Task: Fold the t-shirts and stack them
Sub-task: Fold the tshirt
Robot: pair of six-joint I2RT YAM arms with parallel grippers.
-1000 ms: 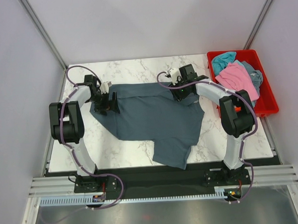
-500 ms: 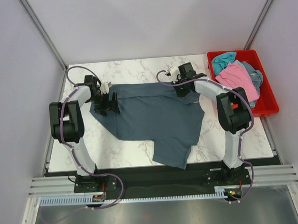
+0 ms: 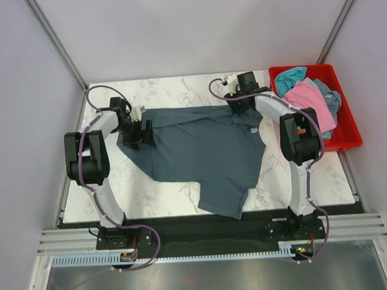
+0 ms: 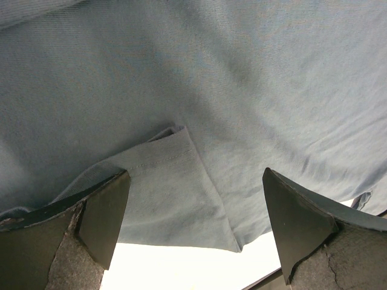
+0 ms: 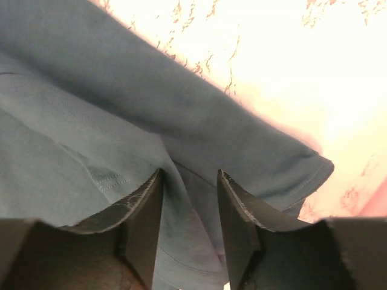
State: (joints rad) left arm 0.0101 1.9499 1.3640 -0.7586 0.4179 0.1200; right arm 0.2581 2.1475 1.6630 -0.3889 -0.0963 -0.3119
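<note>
Slate-blue t-shirt (image 3: 200, 151) lies spread flat over the middle of the marble table (image 3: 178, 90), with a sleeve hanging past the table's near edge. A small white tag (image 3: 254, 133) shows on the cloth near its right side.

Left gripper (image 3: 143, 131) is at the shirt's far left corner. In the left wrist view this gripper (image 4: 195, 181) has its jaws spread fully apart above a stitched sleeve hem (image 4: 175, 181), and nothing is between them.

Right gripper (image 3: 241, 97) is at the shirt's far right corner, close to the red bin (image 3: 345, 121). In the right wrist view this gripper (image 5: 190, 175) has its jaws part-way apart with a narrow gap. Shirt cloth lies beneath the gap, and no pinch on it is evident. A sleeve end (image 5: 290, 157) rests on the marble just beyond the fingers.

A pink t-shirt (image 3: 305, 100) and a teal t-shirt (image 3: 290, 75) lie crumpled in the bin at the far right of the table.
</note>
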